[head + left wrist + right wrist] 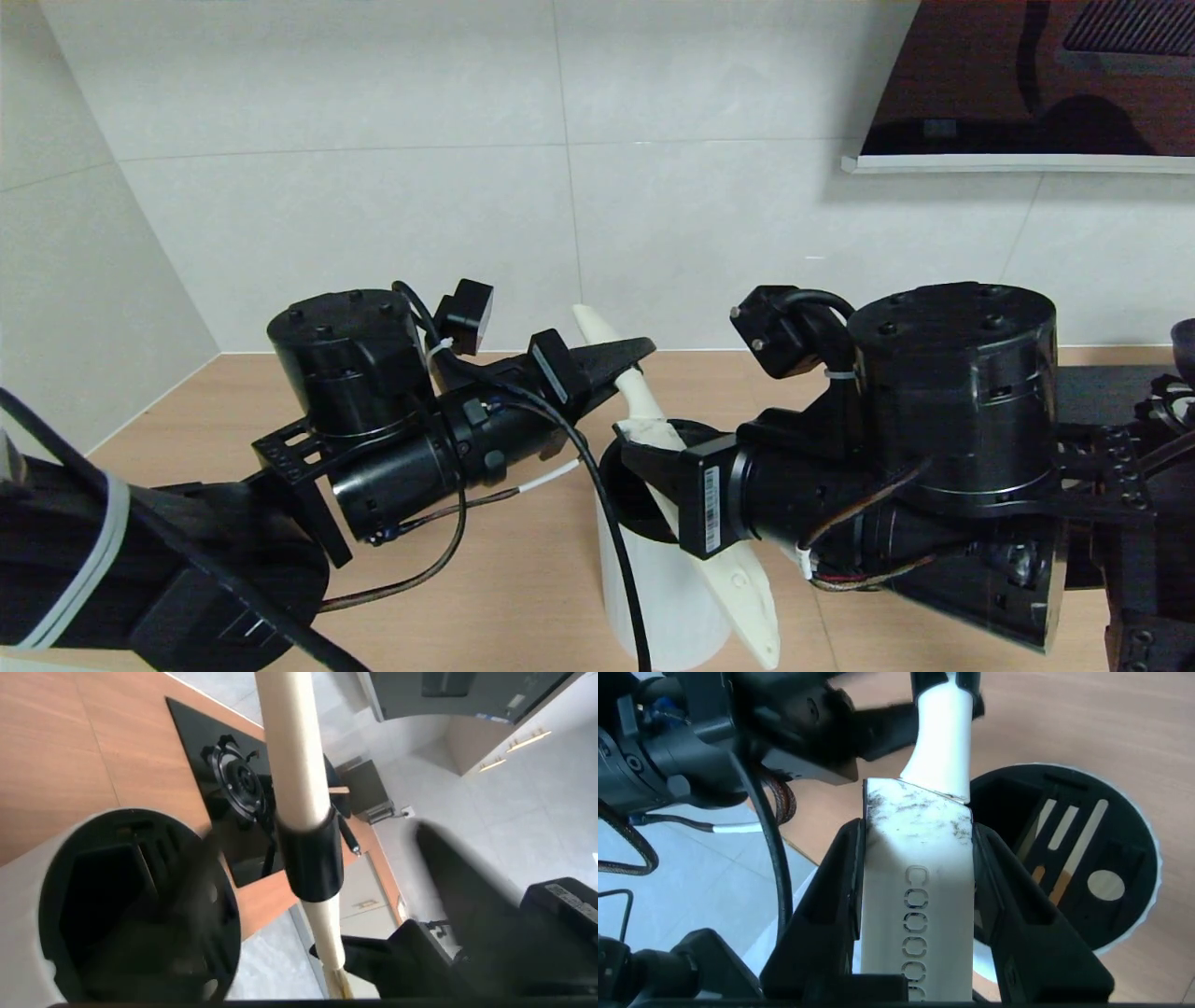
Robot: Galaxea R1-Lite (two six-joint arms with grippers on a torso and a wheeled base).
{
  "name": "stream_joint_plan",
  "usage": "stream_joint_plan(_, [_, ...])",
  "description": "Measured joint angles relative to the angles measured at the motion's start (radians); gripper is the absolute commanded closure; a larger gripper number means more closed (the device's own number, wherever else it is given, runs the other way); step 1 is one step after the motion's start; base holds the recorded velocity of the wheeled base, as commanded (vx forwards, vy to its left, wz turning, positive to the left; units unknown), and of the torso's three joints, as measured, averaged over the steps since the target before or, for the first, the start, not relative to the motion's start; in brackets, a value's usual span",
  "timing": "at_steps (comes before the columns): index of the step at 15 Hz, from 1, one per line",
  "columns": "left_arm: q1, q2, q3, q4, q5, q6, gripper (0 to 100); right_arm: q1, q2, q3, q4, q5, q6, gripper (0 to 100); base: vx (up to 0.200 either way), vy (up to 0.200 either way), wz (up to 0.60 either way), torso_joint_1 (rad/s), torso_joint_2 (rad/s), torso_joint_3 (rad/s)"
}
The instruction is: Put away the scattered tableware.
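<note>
Right hand (918, 859) around white knife (642, 401), over holder (667, 607).

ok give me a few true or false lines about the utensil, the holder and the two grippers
1. The left gripper and the right gripper both have their jaws around the same cream utensil. True.
2. The white holder lies tipped over on the wooden counter. False: it stands upright.
3. The holder is empty. True.
4. A black cooktop with a burner is set in the counter. True.
</note>
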State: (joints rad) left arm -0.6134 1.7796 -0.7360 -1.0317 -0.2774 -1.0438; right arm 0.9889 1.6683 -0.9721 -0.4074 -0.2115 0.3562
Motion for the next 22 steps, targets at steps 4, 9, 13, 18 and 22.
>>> stream_joint_plan(4, [0.0, 0.001, 0.001, -0.001, -0.001, 0.0, 100, -0.001, 0.0, 0.0, -0.003, -0.001, 0.001, 100, 0.0, 0.0, 0.0, 0.0, 0.0, 0.0])
stream_joint_plan(9, [0.0, 0.0, 0.003, 0.0, -0.002, 0.0, 100, -0.001, 0.0, 0.007, -0.005, 0.0, 0.001, 100, 0.0, 0.0, 0.0, 0.0, 0.0, 0.0])
stream_joint_plan(13, [0.001, 0.001, 0.003, 0.001, -0.001, 0.0, 100, -0.003, -0.001, 0.008, -0.006, 0.0, 0.001, 0, 0.0, 0.0, 0.0, 0.0, 0.0, 0.0])
stream_joint_plan(18, [0.0, 0.0, 0.0, 0.0, -0.002, -0.023, 100, -0.006, -0.005, 0.007, -0.005, -0.003, 0.001, 0, 0.0, 0.0, 0.0, 0.0, 0.0, 0.0])
stream_joint_plan(22, [0.017, -0.017, -0.011, 0.003, 0.002, -0.028, 100, -0.048, -0.026, 0.006, -0.005, -0.002, 0.0, 0, 0.0, 0.0, 0.0, 0.0, 0.0, 0.0])
